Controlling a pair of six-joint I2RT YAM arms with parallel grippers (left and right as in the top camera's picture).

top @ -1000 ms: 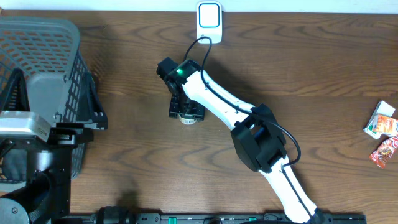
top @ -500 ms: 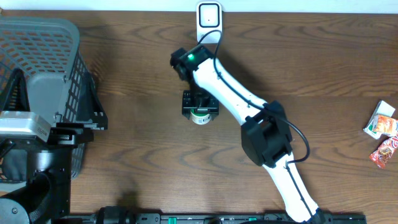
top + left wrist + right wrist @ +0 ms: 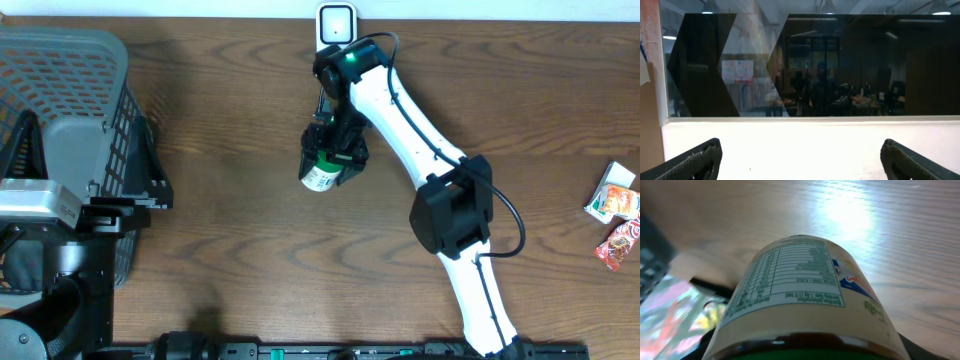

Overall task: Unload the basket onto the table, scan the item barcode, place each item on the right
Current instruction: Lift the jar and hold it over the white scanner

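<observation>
Dark brown wood-grain table (image 3: 220, 230) fills the overhead view, and your work sits in the upper middle of it. Your right gripper (image 3: 338, 150), on the white arm, is clamped partway closed around a small cream-labelled bottle (image 3: 318, 175), a cylinder with a green band at the gripped end. The bottle tilts down toward the lower left of the frame, its pale end pointing away from the gripper. You cannot tell from above whether that end clears the wood.

From the right wrist camera the bottle (image 3: 795, 295) nearly fills the picture. Its printed nutrition panel faces the lens, the green band runs along the bottom edge, and the table shows beyond it. No barcode is visible on that face.

Your white square scanner (image 3: 337, 25) stands at the top edge of the overhead frame, just above the right arm's wrist. The bottle lies below it and slightly left, apart from it.

Your left gripper (image 3: 802, 162) is spread wide and holds nothing. Its two dark fingertips (image 3: 695, 160) sit in the bottom corners of the left wrist view, facing a dark window.

At the upper left sits a grey plastic mesh basket (image 3: 110, 90), and two red-and-white snack packets (image 3: 615, 215) lie at the right edge.
</observation>
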